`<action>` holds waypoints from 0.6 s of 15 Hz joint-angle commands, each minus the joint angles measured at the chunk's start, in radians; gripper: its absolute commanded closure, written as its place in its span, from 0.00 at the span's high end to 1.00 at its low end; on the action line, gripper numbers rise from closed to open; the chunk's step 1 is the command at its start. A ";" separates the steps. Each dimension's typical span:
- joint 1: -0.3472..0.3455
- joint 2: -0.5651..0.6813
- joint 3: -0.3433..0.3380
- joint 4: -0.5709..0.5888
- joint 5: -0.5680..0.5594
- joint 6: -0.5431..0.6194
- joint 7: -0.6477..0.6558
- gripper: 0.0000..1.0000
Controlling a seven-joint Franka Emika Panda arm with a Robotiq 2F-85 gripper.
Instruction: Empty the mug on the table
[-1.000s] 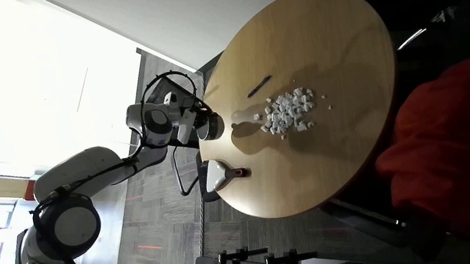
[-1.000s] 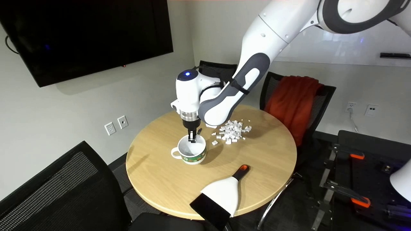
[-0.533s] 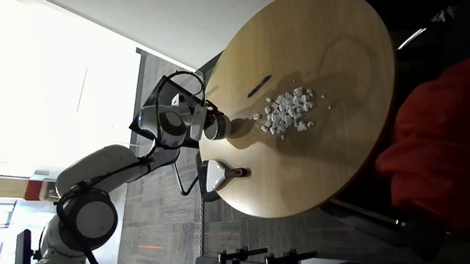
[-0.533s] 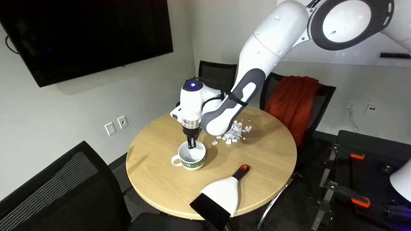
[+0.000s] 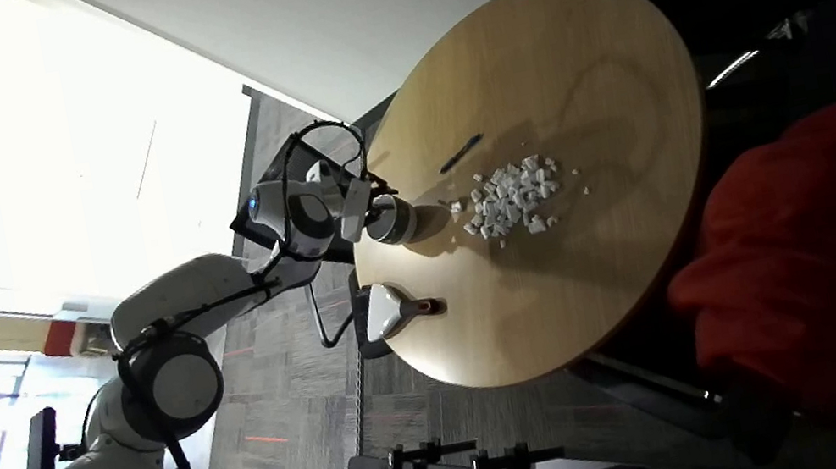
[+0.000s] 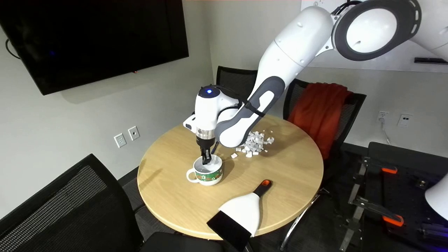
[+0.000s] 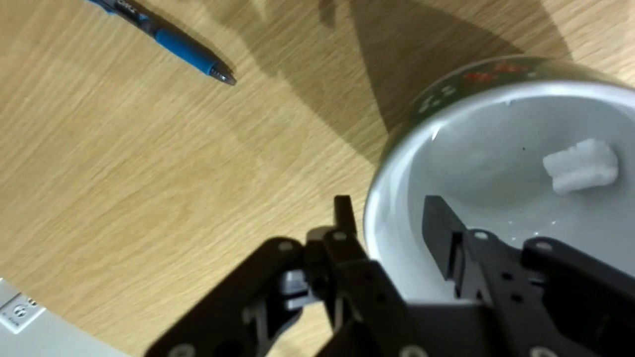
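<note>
The mug (image 6: pixel 209 174) stands upright on the table (image 6: pixel 171 201), lower than a second ago, one white piece (image 7: pixel 583 166) inside; my gripper (image 7: pixel 390 208) is released, fingers (image 7: pixel 441 225) apart astride the mug's rim, one inside, one outside. Near the mug, the heap of white pieces (image 5: pixel 512 196) lies unchanged.

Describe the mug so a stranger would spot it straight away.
Find the round wooden table. The mug sits on it, the gripper at its rim. Unlike the loose white pieces and dark-handled scraper nearby, it has a loop handle and green patterned band.
</note>
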 commanded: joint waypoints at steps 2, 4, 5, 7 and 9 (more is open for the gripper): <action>0.004 -0.050 0.005 -0.026 0.042 -0.037 -0.002 0.81; 0.009 -0.093 0.002 -0.063 0.056 -0.076 0.012 0.95; 0.007 -0.127 0.003 -0.097 0.061 -0.084 0.015 0.99; 0.012 -0.194 -0.002 -0.156 0.066 -0.108 0.027 1.00; 0.034 -0.263 -0.032 -0.209 0.049 -0.141 0.067 1.00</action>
